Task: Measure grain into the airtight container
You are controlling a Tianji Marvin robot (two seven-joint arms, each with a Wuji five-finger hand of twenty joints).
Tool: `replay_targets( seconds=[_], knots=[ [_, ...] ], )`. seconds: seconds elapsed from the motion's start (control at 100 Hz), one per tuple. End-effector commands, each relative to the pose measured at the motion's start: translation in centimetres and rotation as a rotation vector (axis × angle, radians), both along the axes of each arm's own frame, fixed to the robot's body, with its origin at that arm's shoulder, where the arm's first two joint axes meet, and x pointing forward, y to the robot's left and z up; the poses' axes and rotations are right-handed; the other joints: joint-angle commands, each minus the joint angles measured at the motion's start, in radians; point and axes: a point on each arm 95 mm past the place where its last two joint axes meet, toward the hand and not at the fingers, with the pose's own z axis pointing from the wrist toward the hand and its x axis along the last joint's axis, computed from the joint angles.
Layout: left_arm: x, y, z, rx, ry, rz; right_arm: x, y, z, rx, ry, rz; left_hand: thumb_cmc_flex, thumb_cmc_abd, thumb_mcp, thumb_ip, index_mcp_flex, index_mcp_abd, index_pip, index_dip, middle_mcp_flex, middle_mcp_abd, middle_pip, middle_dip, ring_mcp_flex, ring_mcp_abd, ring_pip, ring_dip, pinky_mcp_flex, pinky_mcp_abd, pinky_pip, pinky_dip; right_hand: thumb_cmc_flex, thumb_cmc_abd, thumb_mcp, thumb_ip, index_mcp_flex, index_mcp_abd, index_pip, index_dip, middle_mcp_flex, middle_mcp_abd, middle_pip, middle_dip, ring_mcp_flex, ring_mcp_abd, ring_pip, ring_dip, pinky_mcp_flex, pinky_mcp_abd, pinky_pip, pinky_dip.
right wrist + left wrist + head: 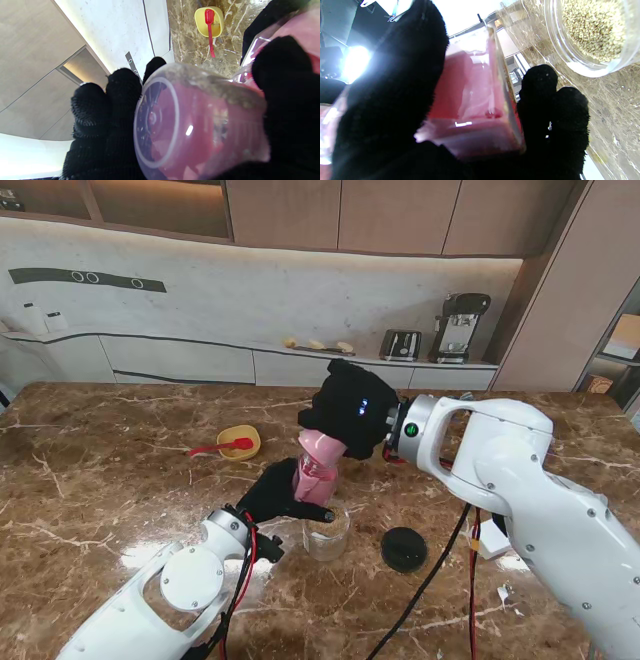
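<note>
Stand view, frame centre: right hand [345, 412] grips pink cup [316, 465], tipped over the container in the left hand to pour. Left hand [280, 492] clasps a pink container [475, 100]. Left wrist: grain [592, 27] fills the jar, upper right. Right wrist: cup nearly drained.

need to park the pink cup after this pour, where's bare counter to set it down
Bare marble lies on the left between the yellow bowl and the left arm, and farther from me beyond the right robot hand. It is crowded around the clear jar, with the black lid and cables beside it.
</note>
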Motion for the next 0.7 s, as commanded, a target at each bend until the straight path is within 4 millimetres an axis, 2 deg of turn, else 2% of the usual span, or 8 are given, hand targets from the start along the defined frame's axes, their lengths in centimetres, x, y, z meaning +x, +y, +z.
replay_targets(
  seconds=[0.0,0.69],
  knots=[
    [-0.17,-1.09,1.1,-0.032,-0.028,-0.021,0.26,0.05,-0.17,-0.025,0.017,-0.013,0.193,0.512,0.168,-0.031,0.194,-0.183,0.219,0.017,0.111,-0.068,0.106,0.029,0.057,-0.049,0.043,-0.003,0.013,-0.02,0.062,-0.004,0.166,0.239,0.242,-0.051,0.113,-0.123,0.023,-0.013,0.13,-0.149,0.231,0.064,0.047,-0.185,0.083,0.04,0.005,-0.066,0.056,0.026],
    [-0.2,-1.48,0.88,-0.046,-0.022,-0.024,-0.07,0.69,0.15,-0.119,0.109,-0.071,0.194,0.512,0.166,-0.03,0.194,-0.179,0.215,0.019,0.112,-0.065,0.105,0.031,0.056,-0.048,0.044,-0.001,0.013,-0.018,0.062,-0.001,0.157,0.279,0.237,-0.026,0.121,-0.112,0.012,-0.049,0.144,-0.16,0.263,0.109,0.047,-0.198,0.12,0.075,-0.012,-0.077,0.072,0.055]
  ],
)
